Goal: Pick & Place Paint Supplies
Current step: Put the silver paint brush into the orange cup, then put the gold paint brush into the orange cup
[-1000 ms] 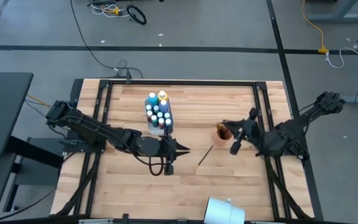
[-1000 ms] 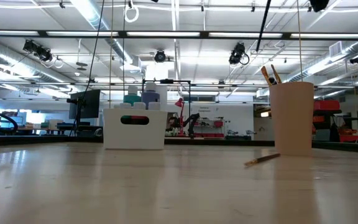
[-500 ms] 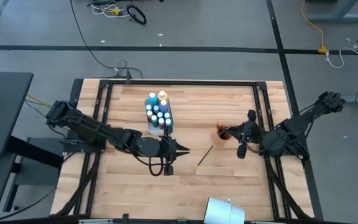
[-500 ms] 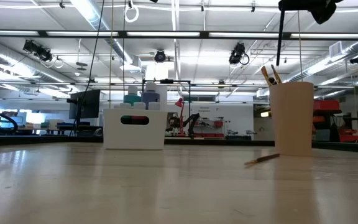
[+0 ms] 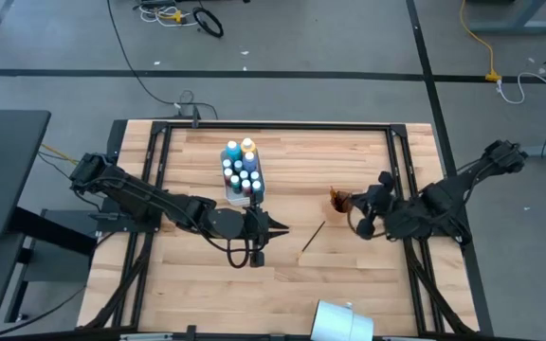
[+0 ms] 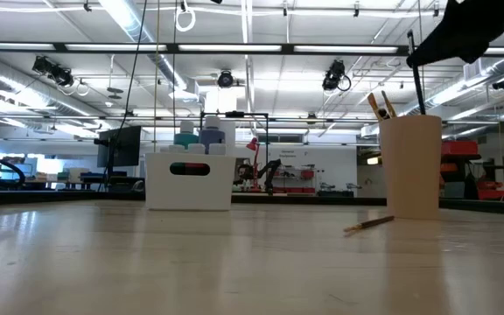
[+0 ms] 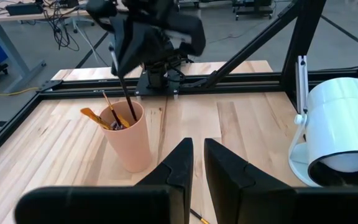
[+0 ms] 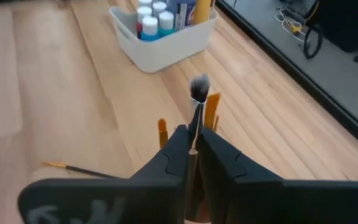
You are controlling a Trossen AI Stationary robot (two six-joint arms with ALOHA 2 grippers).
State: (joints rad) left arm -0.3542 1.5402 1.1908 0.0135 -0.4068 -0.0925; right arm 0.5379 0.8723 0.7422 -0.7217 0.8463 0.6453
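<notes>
Seen from above, the right claw [image 5: 363, 216] is held just beside the brush cup [image 5: 340, 201], on the side away from the white bin [image 5: 242, 176] of paint bottles [image 5: 243, 170]. A loose brush [image 5: 313, 236] lies on the surface [image 5: 292, 275] near the cup, between it and the left claw [image 5: 275, 227], which waits high over the boards.

In the low view, a dark brush [image 6: 417, 80] is seen hanging upright into the cup's [image 6: 409, 164] mouth from the right claw above; the loose brush [image 6: 370, 224] lies at the cup's foot.

In the left wrist view, the left claw's [image 7: 195, 163] fingers are seen nearly shut, with nothing between them, pointed at the cup [image 7: 125, 136].

In the right wrist view, the right claw [image 8: 193, 146] is clamped on the brush's [image 8: 197, 102] handle, bristles up.

The step in hand is judged to be dropping this brush into the cup. Next, the grip must be released over the cup's mouth, after which the loose brush remains to be fetched.
</notes>
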